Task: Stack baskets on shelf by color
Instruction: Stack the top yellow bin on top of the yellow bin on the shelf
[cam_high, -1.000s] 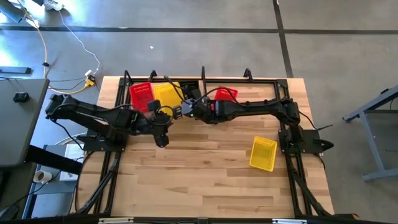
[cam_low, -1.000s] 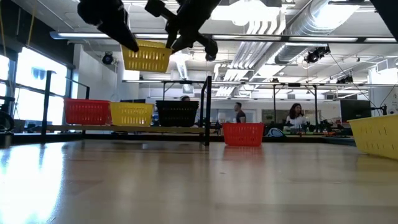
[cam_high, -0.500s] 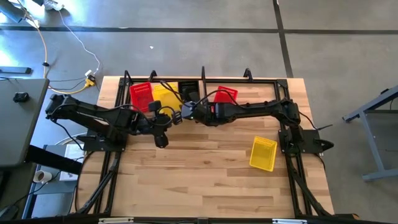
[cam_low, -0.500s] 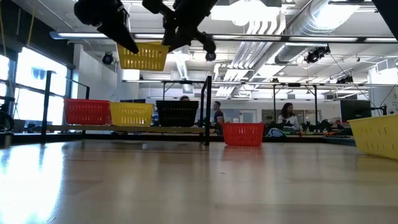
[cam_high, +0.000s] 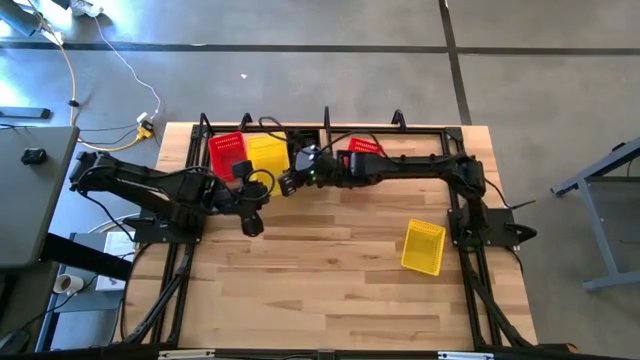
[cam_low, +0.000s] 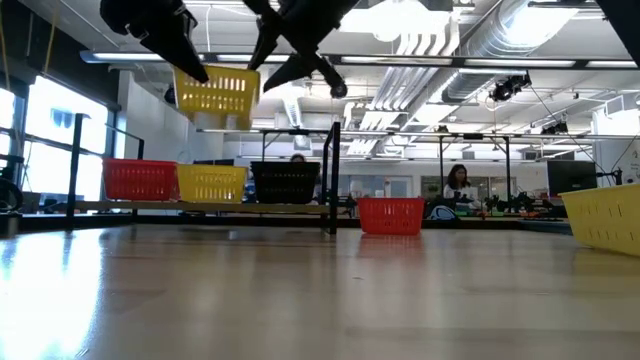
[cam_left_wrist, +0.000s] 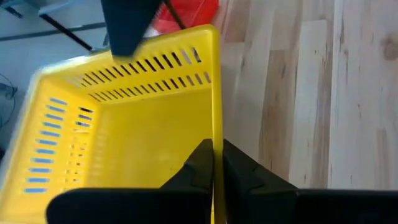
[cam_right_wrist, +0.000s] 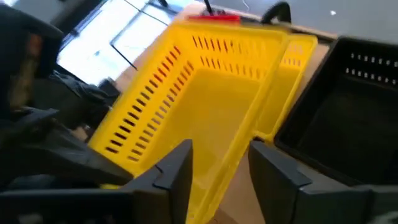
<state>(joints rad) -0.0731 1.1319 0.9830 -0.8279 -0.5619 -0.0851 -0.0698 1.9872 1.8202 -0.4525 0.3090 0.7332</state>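
A yellow basket (cam_low: 215, 92) (cam_high: 268, 158) hangs in the air above the shelf (cam_low: 120, 207), over the red (cam_low: 140, 180), yellow (cam_low: 212, 183) and black (cam_low: 285, 182) baskets standing side by side on its board. My left gripper (cam_left_wrist: 214, 152) (cam_high: 254, 188) is shut on the raised basket's rim. My right gripper (cam_right_wrist: 217, 160) (cam_high: 290, 180) is open. Its two fingers straddle another wall of the same basket (cam_right_wrist: 186, 106), and I cannot tell whether they touch it. My left gripper pinches the rim of one side wall (cam_left_wrist: 216, 124) of the yellow basket, one finger inside the basket and one outside. In the low view it comes at the basket slanting down from the left side. The basket hangs slightly tilted, mouth up, clear of the shelf.
Another red basket (cam_low: 390, 215) (cam_high: 362, 150) sits right of the shelf's central black post (cam_low: 335, 175). A further yellow basket (cam_high: 423, 247) lies on the slatted tabletop at the right. The near half of the table holds nothing else. People show in the room beyond.
My right gripper has opened and let go of the raised yellow basket. Both grippers and the basket have shifted toward the table's left edge, and the basket stays high above the shelf, now hanging from my left gripper.
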